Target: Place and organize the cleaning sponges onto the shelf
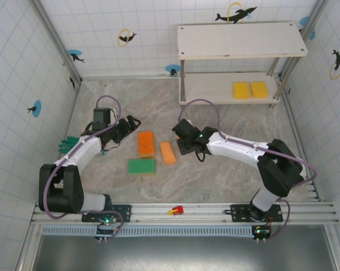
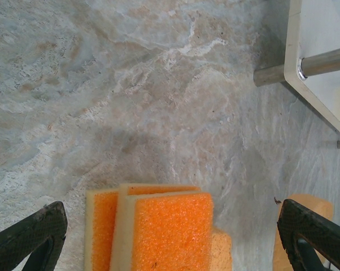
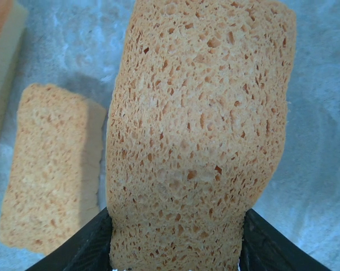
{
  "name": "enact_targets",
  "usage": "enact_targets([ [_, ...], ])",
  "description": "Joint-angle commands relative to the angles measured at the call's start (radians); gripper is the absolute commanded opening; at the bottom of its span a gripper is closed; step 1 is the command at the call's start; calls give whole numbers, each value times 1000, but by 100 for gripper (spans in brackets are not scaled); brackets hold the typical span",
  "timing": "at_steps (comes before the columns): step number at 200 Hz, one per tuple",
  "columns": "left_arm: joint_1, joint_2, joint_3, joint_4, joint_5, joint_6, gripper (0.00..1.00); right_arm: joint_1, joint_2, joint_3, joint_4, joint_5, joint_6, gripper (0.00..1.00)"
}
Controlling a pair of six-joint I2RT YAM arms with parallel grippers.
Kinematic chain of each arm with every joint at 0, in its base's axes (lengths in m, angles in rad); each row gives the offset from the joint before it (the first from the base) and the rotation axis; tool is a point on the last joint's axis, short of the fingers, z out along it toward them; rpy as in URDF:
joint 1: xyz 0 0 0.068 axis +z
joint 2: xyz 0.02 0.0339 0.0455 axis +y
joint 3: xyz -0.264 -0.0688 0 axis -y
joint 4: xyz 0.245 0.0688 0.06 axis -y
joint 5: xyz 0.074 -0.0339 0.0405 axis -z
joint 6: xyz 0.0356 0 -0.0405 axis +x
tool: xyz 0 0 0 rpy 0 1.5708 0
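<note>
Left tool (image 1: 130, 123) gapes wide, right tool (image 1: 180, 137) clamps tight, both arms reach inward.

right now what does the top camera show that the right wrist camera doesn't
Top camera: the shelf with two yellow sponges on its lower board, a green sponge and the open left gripper.
Right wrist camera: a close look at the held sponge, pinched at its bottom end in the right gripper.
Both: the loose pale sponge lying on the table.
</note>
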Motion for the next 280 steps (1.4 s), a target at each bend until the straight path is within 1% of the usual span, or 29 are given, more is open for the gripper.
enact_targets([
  [1, -2, 13, 12, 5, 11, 20, 97, -38, -57, -35, 46, 31, -11, 54],
  [32, -2, 14, 14, -3, 11, 26, 97, -104, -85, -69, 79, 36, -44, 54],
  [123, -2, 34, 46, -19, 0, 14, 97, -317, -78, -38, 115, -4, -181, 54],
  [170, -2, 54, 89, -38, -6, 12, 97, -426, -29, 30, 147, -23, -252, 54],
  [207, -2, 57, 112, -42, 3, 7, 97, -487, 40, 134, 138, -24, -308, 54],
  [248, -2, 50, 114, -37, 21, -4, 97, -549, 109, 220, 149, -76, -317, 54],
  [280, -2, 40, 111, -39, 22, -7, 97, -578, 145, 265, 161, -99, -317, 54],
])
